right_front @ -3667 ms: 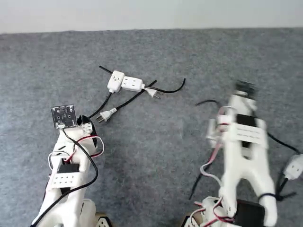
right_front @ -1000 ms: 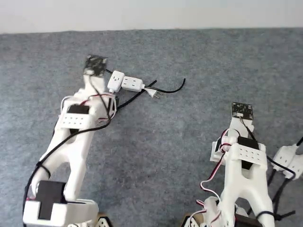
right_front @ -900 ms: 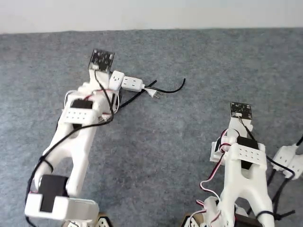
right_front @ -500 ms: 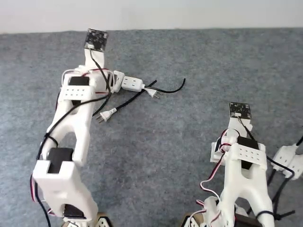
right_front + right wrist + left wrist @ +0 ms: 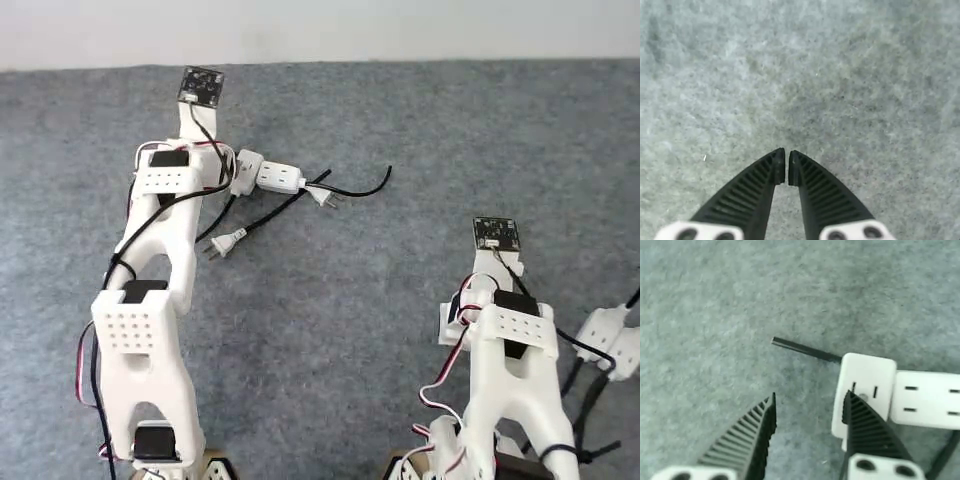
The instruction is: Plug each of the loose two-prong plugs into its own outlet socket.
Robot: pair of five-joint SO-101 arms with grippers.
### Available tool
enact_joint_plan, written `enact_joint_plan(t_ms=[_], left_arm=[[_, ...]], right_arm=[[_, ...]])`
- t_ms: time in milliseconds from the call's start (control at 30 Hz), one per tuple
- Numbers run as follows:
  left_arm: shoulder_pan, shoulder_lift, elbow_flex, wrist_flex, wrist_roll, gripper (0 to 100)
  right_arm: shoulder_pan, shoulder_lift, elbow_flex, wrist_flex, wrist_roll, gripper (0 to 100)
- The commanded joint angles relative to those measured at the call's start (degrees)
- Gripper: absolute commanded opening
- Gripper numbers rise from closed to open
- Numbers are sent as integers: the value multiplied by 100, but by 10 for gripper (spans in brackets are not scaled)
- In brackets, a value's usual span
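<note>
left jaws apart at outlet block (image 5: 867, 372) | right jaws together over carpet (image 5: 840, 75)

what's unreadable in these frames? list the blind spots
- Left wrist view: a finger of the left gripper covers part of the outlet block; contact unclear.
- Left wrist view: the white strip beside it runs off the frame edge.
- High view: white pieces at the right edge, cropped and partly behind the right arm; type unclear.
- High view: loose plugs, prongs too small.

Unplugged plugs (image 5: 228, 242) near white outlet strip (image 5: 278, 178)
</note>
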Motion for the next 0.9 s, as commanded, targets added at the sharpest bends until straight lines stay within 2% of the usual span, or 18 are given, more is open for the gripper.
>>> enact_joint_plan(t_ms=[0, 300, 433, 567, 867], left_arm=[[105, -18, -470, 123, -44, 206], [237, -26, -462, 325, -79, 206], [404, 53, -400, 686, -580, 206], [712, 343, -92, 703, -1134, 203], [677, 633, -321, 651, -1029, 202]], right_arm=[[-31, -171, -26, -110, 70, 9], [-163, -171, -26, -119, 70, 9], [-171, -171, -26, -119, 70, 9], [-163, -171, -18, -119, 70, 9], [-163, -171, -18, -119, 70, 9]])
